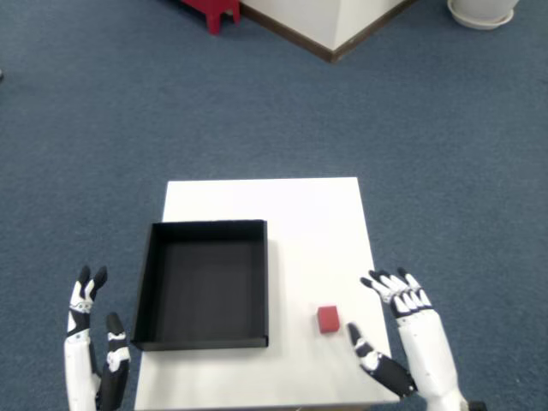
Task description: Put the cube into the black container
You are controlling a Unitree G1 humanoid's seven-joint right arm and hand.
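Observation:
A small red cube [327, 319] lies on the white table [317, 223], near its front right part. The black container [204, 284], a shallow open box with nothing inside, stands on the table to the cube's left. My right hand [396, 325] hovers just right of the cube, fingers spread and thumb pointing toward it, holding nothing and not touching it. The left hand [92, 338] is raised off the table's left side, fingers apart, beside the container's left wall.
Blue carpet surrounds the small table. A red stool leg [214, 12], a white wall corner [330, 26] and a white round base [482, 12] stand far back.

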